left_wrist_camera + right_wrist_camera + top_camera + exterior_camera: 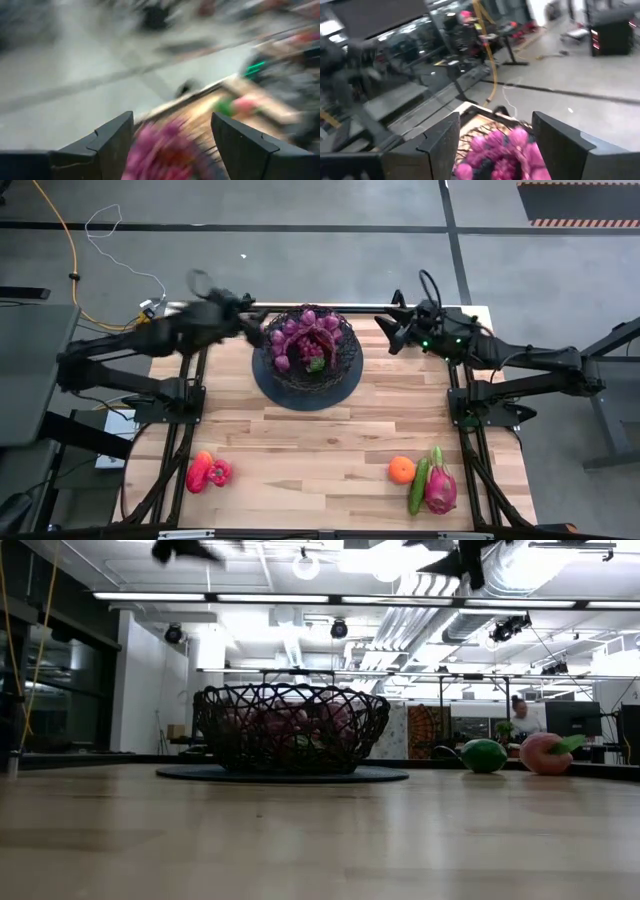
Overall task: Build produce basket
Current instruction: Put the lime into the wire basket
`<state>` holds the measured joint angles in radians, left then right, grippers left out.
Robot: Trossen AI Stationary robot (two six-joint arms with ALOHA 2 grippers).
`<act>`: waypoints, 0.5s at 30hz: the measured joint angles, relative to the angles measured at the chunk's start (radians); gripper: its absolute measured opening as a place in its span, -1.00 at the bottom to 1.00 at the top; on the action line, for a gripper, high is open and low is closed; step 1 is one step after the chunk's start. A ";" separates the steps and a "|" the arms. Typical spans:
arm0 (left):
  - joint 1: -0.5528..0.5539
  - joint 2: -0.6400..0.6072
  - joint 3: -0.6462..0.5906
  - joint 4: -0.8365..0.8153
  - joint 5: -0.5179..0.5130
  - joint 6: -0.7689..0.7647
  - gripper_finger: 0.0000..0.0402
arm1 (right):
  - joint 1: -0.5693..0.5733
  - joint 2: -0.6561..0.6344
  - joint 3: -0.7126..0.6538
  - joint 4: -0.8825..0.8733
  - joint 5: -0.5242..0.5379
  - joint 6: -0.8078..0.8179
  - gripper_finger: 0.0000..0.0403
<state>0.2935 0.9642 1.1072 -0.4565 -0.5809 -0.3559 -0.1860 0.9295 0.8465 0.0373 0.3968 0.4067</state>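
The black wire basket [305, 345] stands on a dark round mat [300, 388] at the table's far middle, with purple grape bunches [300, 332] and a bit of green inside. It also shows in the low view [290, 728]. My left gripper [255, 330] is open and empty above the basket's left rim; in its wrist view [170, 145] the grapes lie below the fingers. My right gripper [392, 332] is open and empty, in the air just right of the basket; its wrist view [495, 145] looks out across the room, with the grapes [505, 150] at the bottom.
Two red peppers [207, 472] lie near the front left. An orange [401, 470], a green cucumber [418, 485] and a pink dragon fruit [440, 485] lie at the front right. The low view shows a green fruit [483, 755] and a pink one [545, 753] right of the basket.
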 joint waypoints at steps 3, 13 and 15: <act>0.002 -0.119 0.000 0.142 0.214 0.160 0.28 | 0.000 0.000 0.063 -0.020 -0.082 -0.083 0.18; -0.012 -0.395 -0.114 0.186 0.555 0.208 0.28 | 0.005 0.000 0.192 -0.088 -0.204 -0.154 0.18; -0.021 -0.421 -0.147 0.197 0.554 0.189 0.28 | 0.005 0.000 0.196 -0.091 -0.221 -0.154 0.18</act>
<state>0.2722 0.5431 0.9607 -0.2600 -0.0264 -0.1668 -0.1810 0.9295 1.0424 -0.0537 0.1754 0.2527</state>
